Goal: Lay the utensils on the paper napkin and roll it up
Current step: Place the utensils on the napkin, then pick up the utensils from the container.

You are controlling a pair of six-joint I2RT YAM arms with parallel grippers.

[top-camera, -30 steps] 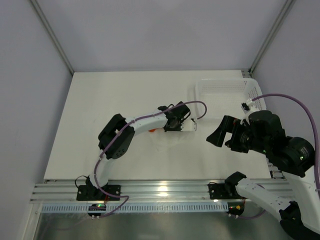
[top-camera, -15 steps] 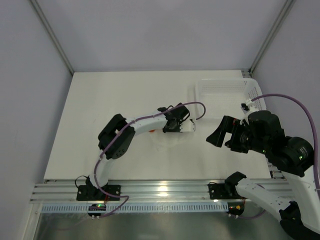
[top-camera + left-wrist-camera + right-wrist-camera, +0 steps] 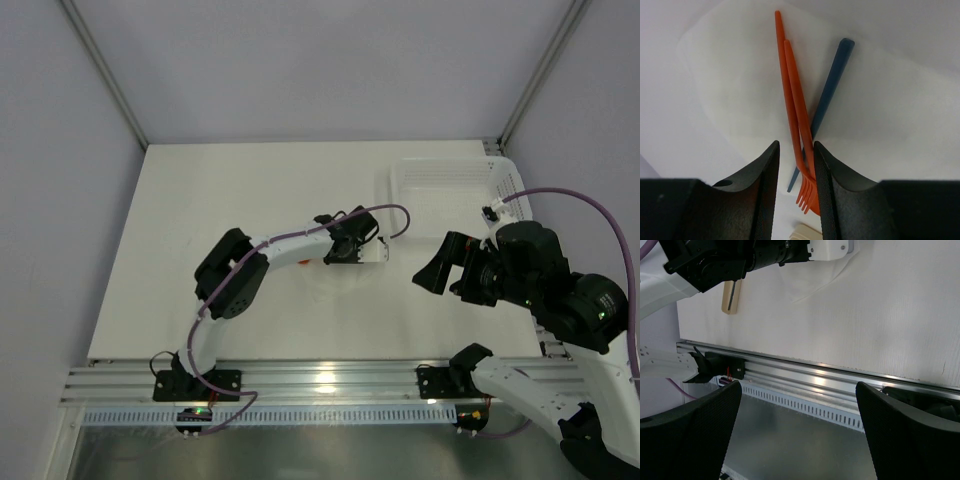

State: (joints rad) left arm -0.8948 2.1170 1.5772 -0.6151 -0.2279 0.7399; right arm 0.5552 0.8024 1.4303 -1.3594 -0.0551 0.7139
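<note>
Fingers of the left arm [image 3: 765, 185]: drawn close together over the tabletop [image 3: 230, 220], with two orange utensils running out between them. I cannot tell whether they actually pinch them, since a sliver of white shows beside one finger.
Orange fork [image 3: 801, 130]: its tines sit between those fingers, against the inner face of one. Its handle reaches out over the napkin.
Orange handle [image 3: 781, 55]: thin, lying against the fork and meeting it near the fingers. Its working end is hidden.
Dark blue stick [image 3: 832, 85]: just beside the orange pair and angled away from them, with its near end slipping behind the fork.
Paper napkin [image 3: 725, 85]: white, spread flat and unrolled under all three utensils.
Beige piece [image 3: 730, 297]: on the tabletop beside the left wrist.
Fingers of the right arm [image 3: 690, 435]: spread wide with nothing between them, held off to the right of the napkin, looking toward the near rail.
White basket [image 3: 450, 178]: at the far right of the tabletop, well apart from the napkin.
</note>
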